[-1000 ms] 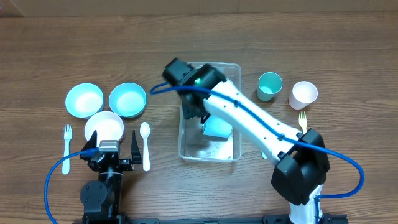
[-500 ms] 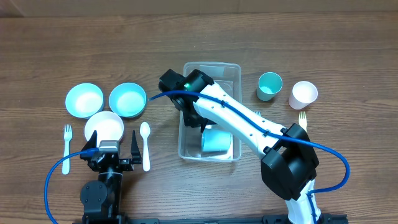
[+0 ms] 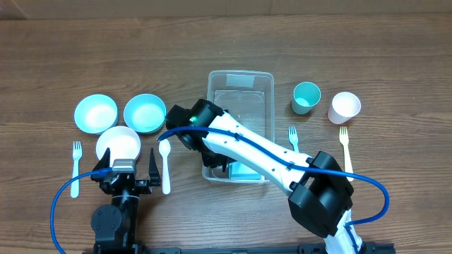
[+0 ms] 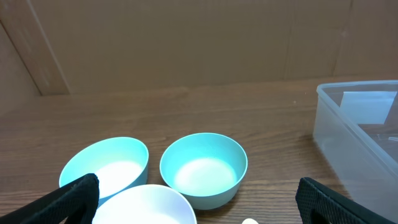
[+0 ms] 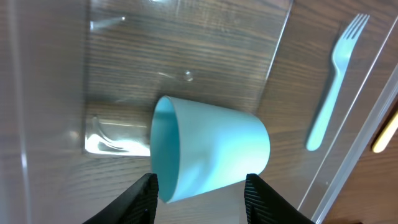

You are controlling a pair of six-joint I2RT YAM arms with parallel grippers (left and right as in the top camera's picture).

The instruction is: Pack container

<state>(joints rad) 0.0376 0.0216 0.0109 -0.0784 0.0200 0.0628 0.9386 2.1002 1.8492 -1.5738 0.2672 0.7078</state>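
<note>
The clear, rimmed, round-cornered rectangular container point(image 3: 244, 102) sits mid-tabletop point(image 3: 395, 56) with a light-blue cup point(image 5: 211, 149) on its side inside; the left gripper point(image 4: 198, 185) is spread wide, while the right gripper point(image 5: 199, 194) is above the cup, not yet holding it.

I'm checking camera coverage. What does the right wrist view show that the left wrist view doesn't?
Only the right wrist view: a light-blue cup lying on its side, and a light-blue fork. Only the left wrist view: two light-blue bowls and a white bowl. Both: the clear container and the wooden table.
</note>
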